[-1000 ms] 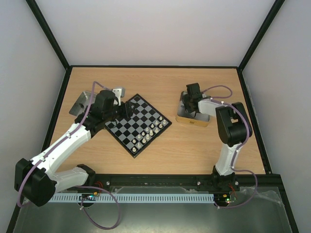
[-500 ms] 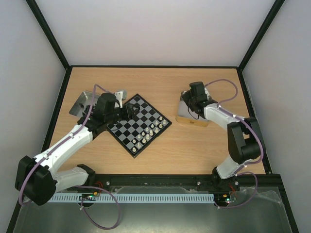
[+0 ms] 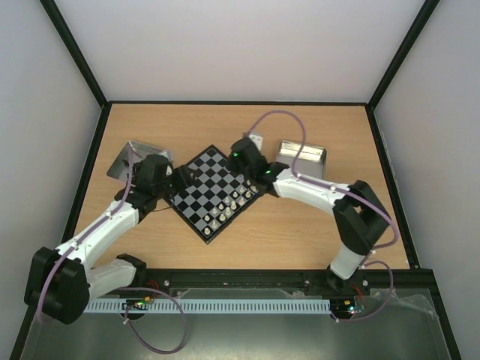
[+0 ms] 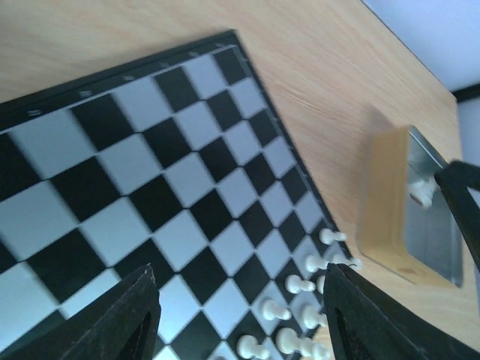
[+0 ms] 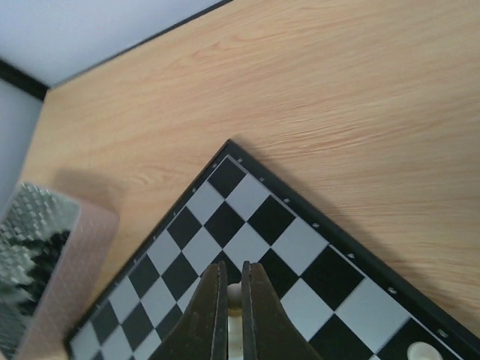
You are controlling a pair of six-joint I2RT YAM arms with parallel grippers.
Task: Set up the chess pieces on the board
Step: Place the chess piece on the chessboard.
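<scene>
The board (image 3: pixel 214 191) lies turned like a diamond at mid table, with several white chess pieces (image 3: pixel 234 201) along its lower right edge. My right gripper (image 3: pixel 241 152) hovers over the board's upper right side. In the right wrist view it (image 5: pixel 234 289) is shut on a small white piece (image 5: pixel 234 294) above the board's squares (image 5: pixel 300 247). My left gripper (image 3: pixel 182 178) is at the board's left corner. In the left wrist view it (image 4: pixel 240 307) is open and empty over the board (image 4: pixel 150 172), with white pieces (image 4: pixel 300 285) beyond it.
A metal tray (image 3: pixel 302 155) on a wooden base stands right of the board; it also shows in the left wrist view (image 4: pixel 420 217) with a white piece in it. Another metal tray (image 3: pixel 126 157) stands left of the board, holding dark pieces (image 5: pixel 30 255). Black frame rails edge the table.
My right arm has swung left from the right tray to over the board, carrying a white piece. My left gripper has drawn back toward the board's left corner.
</scene>
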